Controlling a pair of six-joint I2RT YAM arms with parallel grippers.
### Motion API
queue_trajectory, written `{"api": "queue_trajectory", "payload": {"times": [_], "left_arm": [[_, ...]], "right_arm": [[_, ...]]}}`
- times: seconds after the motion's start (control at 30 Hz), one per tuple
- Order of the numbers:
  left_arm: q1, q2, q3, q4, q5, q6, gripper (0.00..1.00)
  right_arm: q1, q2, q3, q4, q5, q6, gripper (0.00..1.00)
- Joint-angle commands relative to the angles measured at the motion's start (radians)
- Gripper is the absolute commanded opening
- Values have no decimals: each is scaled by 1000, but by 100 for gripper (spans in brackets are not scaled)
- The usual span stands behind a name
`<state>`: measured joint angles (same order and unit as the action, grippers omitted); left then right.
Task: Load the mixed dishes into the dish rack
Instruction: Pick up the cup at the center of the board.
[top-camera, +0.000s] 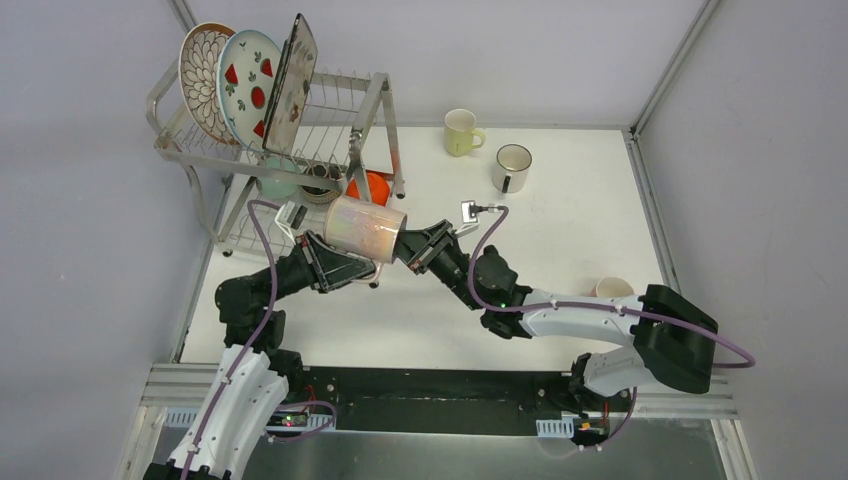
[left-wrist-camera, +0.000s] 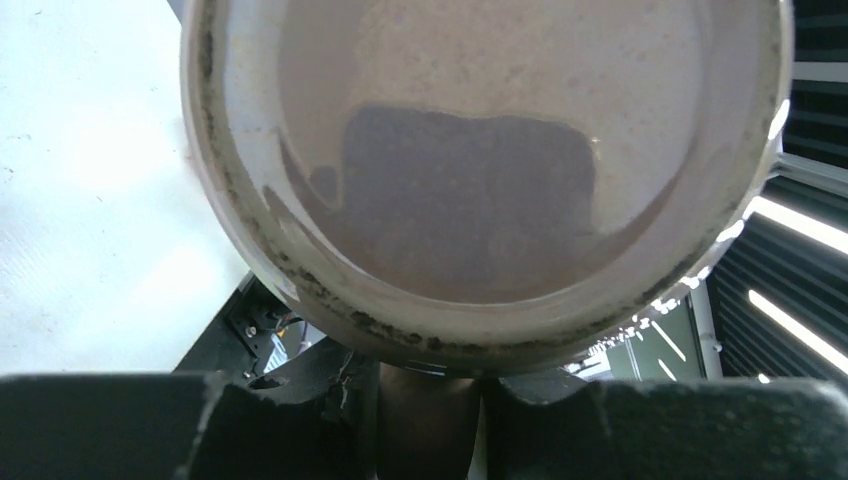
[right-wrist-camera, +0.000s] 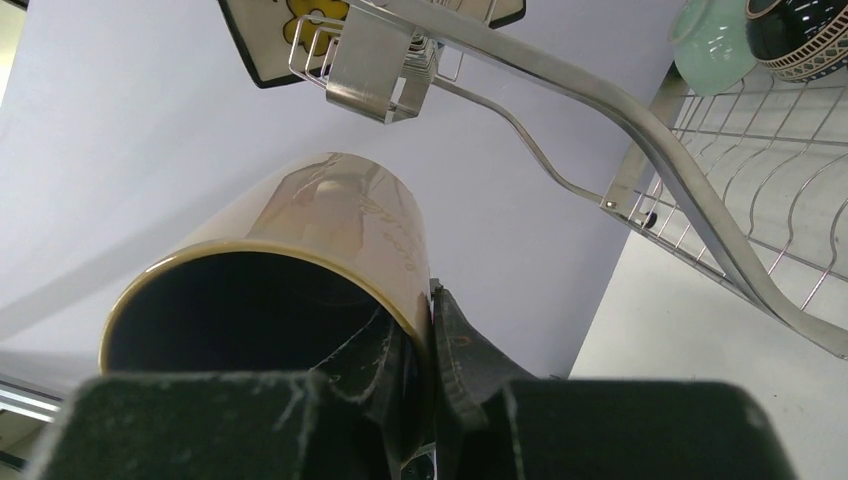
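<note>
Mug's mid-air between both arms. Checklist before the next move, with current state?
1. Right gripper clamped on held mug rim, one finger inside: ok.
2. Left gripper hold on the mug's base: not yet.
3. Three plates standing in dish rack upper tier: ok.
4. Free spot in lower tier beside mint bowl and orange bowl: cannot tell.
5. Yellow mug and white mug apart from both arms: ok.

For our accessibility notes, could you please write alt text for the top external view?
A pearly mug hangs sideways over the table, the right gripper pinching its rim, the left gripper against its near side. Behind it, three plates stand in the dish rack.
</note>
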<state>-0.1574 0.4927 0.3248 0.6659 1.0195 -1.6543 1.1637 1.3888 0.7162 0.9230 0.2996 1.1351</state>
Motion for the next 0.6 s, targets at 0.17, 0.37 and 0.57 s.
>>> {"api": "queue_trajectory", "payload": {"times": [0.17, 0.37, 0.57], "left_arm": [[-13, -13, -3, 92, -21, -49, 22], [-13, -7, 7, 76, -18, -50, 44], [-14, -5, 2, 73, -15, -50, 37]], "right_arm": [[0, -23, 47, 87, 44, 26, 0], [1, -4, 56, 86, 50, 29, 0], [1, 35, 51, 122, 57, 67, 0]]}}
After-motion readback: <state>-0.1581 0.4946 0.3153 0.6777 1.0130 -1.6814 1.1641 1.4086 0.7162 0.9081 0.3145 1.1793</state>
